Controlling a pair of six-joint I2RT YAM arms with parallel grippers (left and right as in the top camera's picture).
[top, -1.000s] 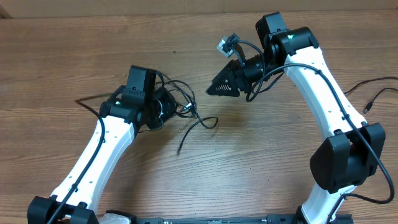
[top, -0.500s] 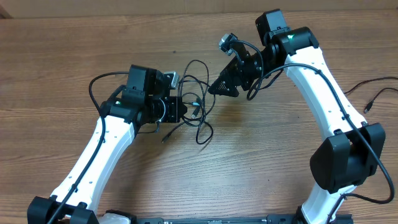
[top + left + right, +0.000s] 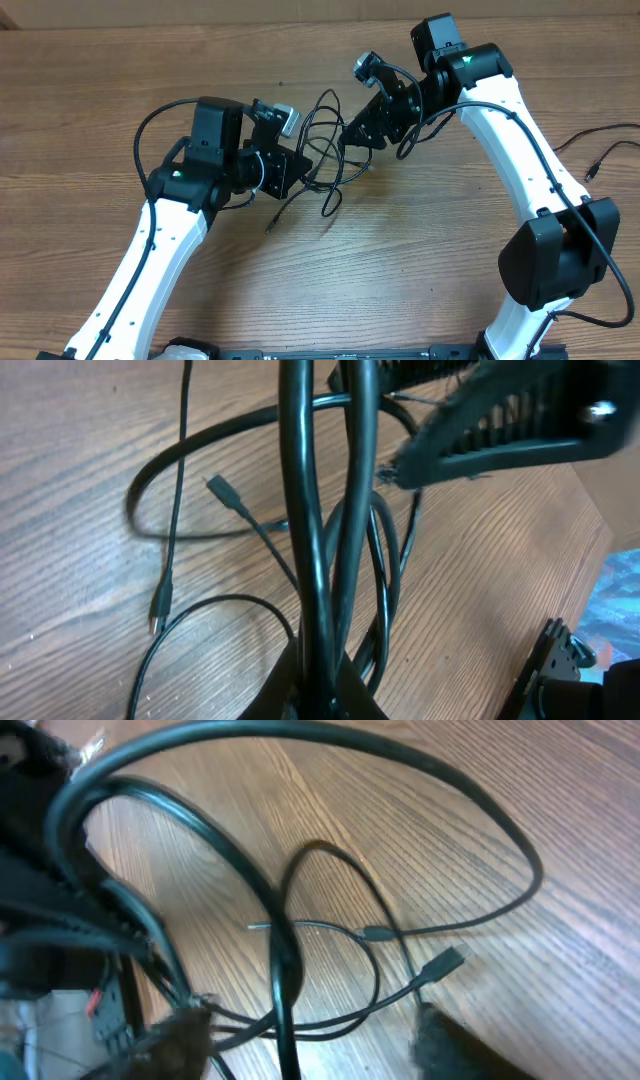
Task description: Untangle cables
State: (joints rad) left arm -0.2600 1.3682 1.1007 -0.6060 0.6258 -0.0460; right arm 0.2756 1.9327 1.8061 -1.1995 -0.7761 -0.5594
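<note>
The cables (image 3: 318, 150) are thin black cords strung as a tangle between my two grippers above the wooden table (image 3: 420, 260). My left gripper (image 3: 296, 168) is shut on several strands; in the left wrist view the cables (image 3: 310, 540) rise straight out of the closed left gripper (image 3: 320, 695). Two small plug ends (image 3: 220, 488) lie on the wood below. My right gripper (image 3: 350, 135) meets the tangle from the right. In the right wrist view the right gripper (image 3: 310, 1030) is open, with one strand (image 3: 283, 980) running between its fingers and loops spreading ahead.
Two more thin black cords (image 3: 600, 150) with a small plug tip lie near the table's right edge, beside the right arm. A plug end (image 3: 268, 228) of the tangle dangles towards the table in front of the left gripper.
My left gripper has risen and moved right with the cables, drawing the tangle up off the table. My right gripper has shifted only slightly.
</note>
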